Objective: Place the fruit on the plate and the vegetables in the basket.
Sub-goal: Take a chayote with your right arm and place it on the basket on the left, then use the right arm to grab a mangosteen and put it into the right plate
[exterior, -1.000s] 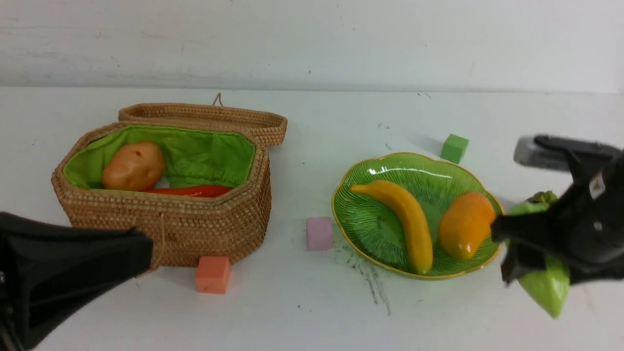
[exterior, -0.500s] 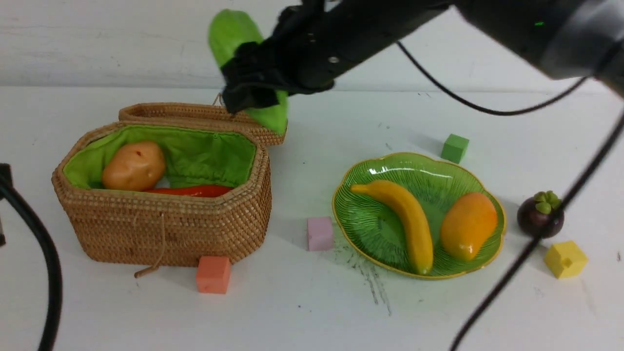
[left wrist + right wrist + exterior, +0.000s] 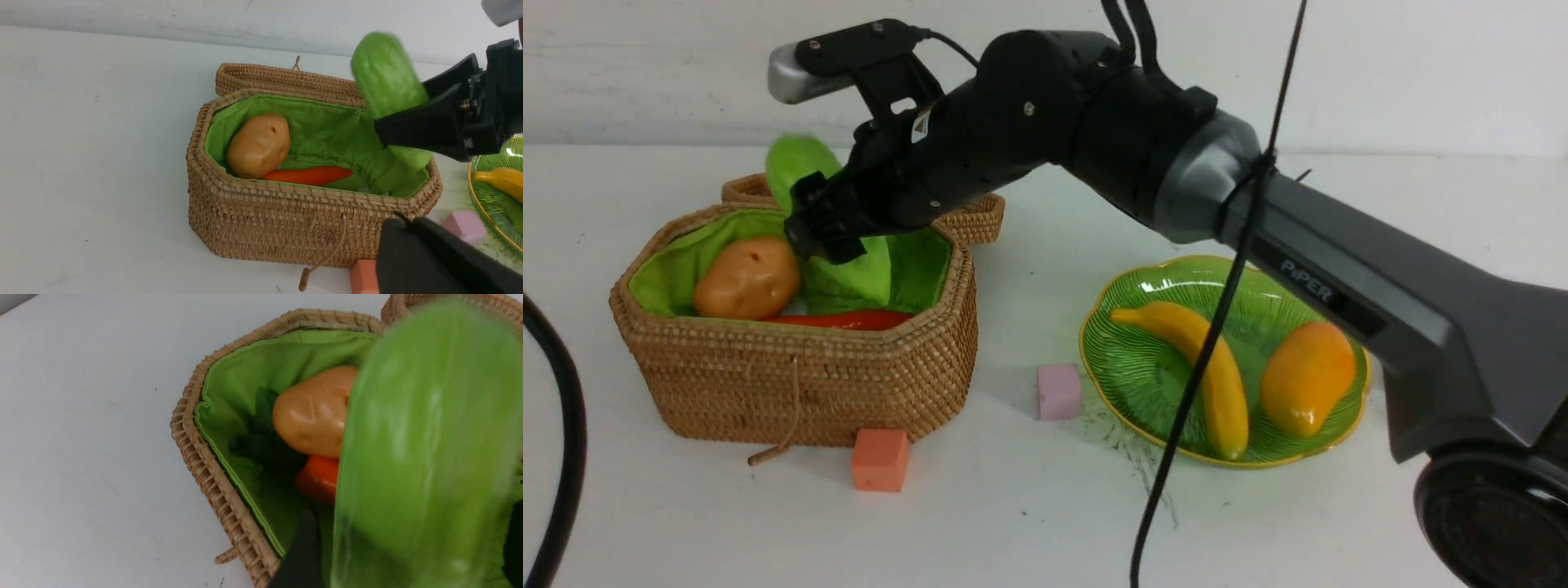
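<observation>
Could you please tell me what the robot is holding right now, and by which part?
The right gripper is letting go of a long green vegetable over the open basket.

Green vegetable point(image 3: 425, 449) was blurred in the right wrist view, its middle hidden behind the right gripper point(image 3: 827, 224) from the front, carrot point(image 3: 849, 319) half hidden by the basket point(image 3: 800, 376) wall, left gripper point(image 3: 429, 261), orange cube point(image 3: 361, 277) and plate point(image 3: 488, 159) were cut off at the left wrist view's edges, left jaws' state was unclear

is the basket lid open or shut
Open: the lid lies flipped back behind the basket, leaving the potato and carrot inside in plain view.
</observation>
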You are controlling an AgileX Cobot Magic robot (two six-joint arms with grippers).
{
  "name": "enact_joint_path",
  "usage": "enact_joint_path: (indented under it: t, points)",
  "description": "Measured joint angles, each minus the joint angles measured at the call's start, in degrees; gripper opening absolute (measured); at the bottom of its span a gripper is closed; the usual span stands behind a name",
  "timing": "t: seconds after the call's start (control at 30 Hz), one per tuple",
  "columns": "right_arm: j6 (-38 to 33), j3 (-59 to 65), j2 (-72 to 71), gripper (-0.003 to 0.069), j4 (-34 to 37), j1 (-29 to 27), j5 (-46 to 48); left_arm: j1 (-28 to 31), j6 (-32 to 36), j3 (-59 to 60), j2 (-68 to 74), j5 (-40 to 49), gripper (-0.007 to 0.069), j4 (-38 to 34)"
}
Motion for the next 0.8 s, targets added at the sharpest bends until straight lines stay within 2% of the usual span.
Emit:
enact_joint_path:
  t: [0.07,0.13,0.27,0.43,0.53,0.6,0.7,0.8]
  points:
    - [0.0,-0.1,-0.5,0.0668,-0.3,0.0,0.6,0.0,0.5,0.0,0.0,0.0,0.0006,-0.8]
    - [0.0,-0.1,-1.5,0.0671,-1.2,0.0,1.4,0.0,1.6,0.0,0.0,0.0,0.0006,-2.2]
    - [1.5,-0.1,-6.1,0.0595,-3.2,0.0,6.9,0.0,5.7,0.0,0.0,0.0,0.0006,-6.4]
    - [6.9,-0.2,-15.5,0.0352,-11.1,0.0,21.3,0.0,18.5,0.0,0.0,0.0,0.0006,-19.9]
    - [9.0,-0.3,-21.4,0.0125,-19.2,0.0,27.7,0.0,28.5,0.0,0.0,0.5,0.0006,-30.4]
    - [11.1,1.4,-24.8,0.0012,-23.9,-0.2,28.2,0.0,35.6,0.0,0.0,1.2,0.0006,-38.7]
    - [13.5,5.2,-28.7,-0.0015,-27.1,-1.1,28.5,0.0,45.1,0.0,0.0,2.4,0.0006,-46.7]
    - [16.8,15.6,-35.4,-0.0015,-29.1,-5.3,28.4,0.0,55.0,0.0,0.0,3.6,0.0006,-55.0]
